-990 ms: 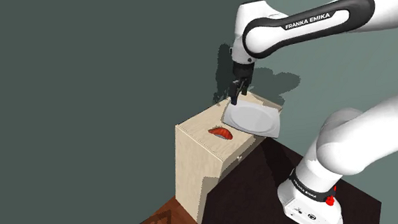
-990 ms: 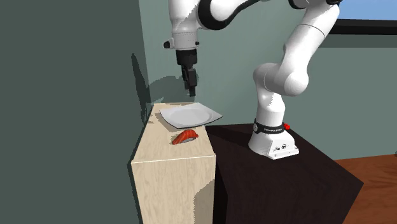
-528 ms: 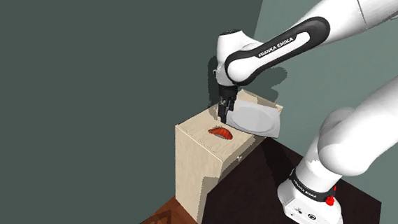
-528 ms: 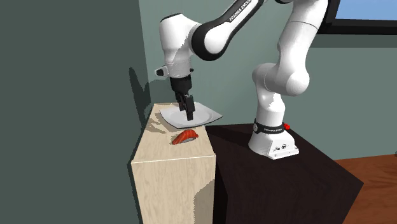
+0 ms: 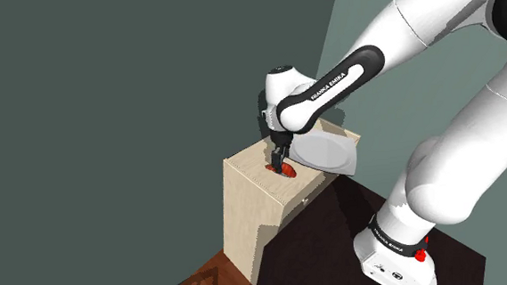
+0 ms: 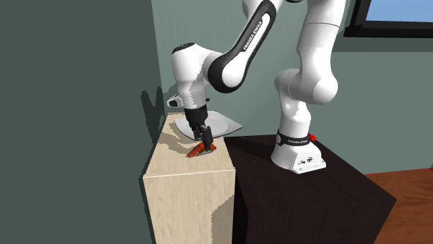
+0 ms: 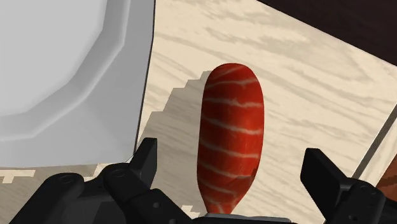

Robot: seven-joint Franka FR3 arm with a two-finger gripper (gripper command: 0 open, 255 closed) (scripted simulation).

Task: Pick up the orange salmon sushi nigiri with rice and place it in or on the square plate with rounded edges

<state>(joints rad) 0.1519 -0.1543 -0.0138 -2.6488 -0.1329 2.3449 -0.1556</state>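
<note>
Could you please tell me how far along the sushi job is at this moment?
Done: the gripper is down at the salmon nigiri, open, a finger either side, not touching it. In hand: the grasp. Left: closing, lifting, and setting it on the grey square plate beside it on the wooden cabinet.

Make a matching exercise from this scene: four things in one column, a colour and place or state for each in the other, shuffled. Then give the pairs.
1. nigiri
2. plate
3. gripper
4. stand

A. dark brown, beside the pale wooden cabinet
B. black, open, straddling the nigiri
C. light grey, on the cabinet top next to the nigiri
D. orange-red with pale stripes, lying on the cabinet top

Pairs: 1-D, 2-C, 3-B, 4-A
</note>
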